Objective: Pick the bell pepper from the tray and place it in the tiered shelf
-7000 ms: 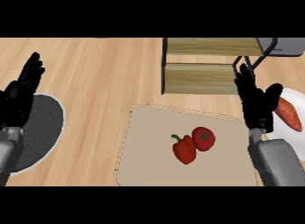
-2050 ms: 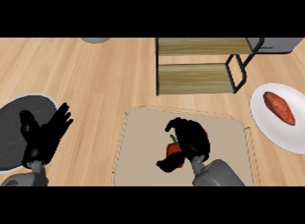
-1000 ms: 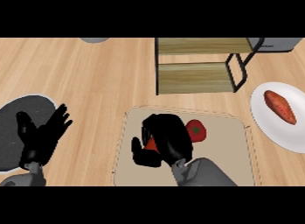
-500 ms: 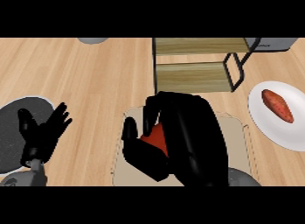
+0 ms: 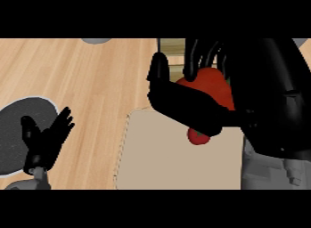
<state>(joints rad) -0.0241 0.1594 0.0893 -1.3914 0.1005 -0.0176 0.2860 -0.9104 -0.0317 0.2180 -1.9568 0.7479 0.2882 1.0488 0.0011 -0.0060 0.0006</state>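
My right hand point(image 5: 184, 104) fills the upper right of the head view, raised close to the camera above the beige tray point(image 5: 164, 164). Its fingers and thumb are curled round the red bell pepper point(image 5: 211, 87), which shows between them. A second red piece point(image 5: 198, 136) lies on the tray just below the hand. The tiered shelf point(image 5: 173, 45) is almost wholly hidden behind the hand; only a strip of wood shows at the top. My left hand point(image 5: 49, 140) rests open at the lower left, fingers up.
A dark round plate point(image 5: 10, 133) with a pale rim lies at the left edge, partly under my left hand. A grey object point(image 5: 96, 40) peeks in at the top. Bare wooden counter lies between the plate and the tray.
My right hand has lifted the bell pepper off the tray and up towards the camera, now hiding the shelf and the white plate. The left hand has stayed put.
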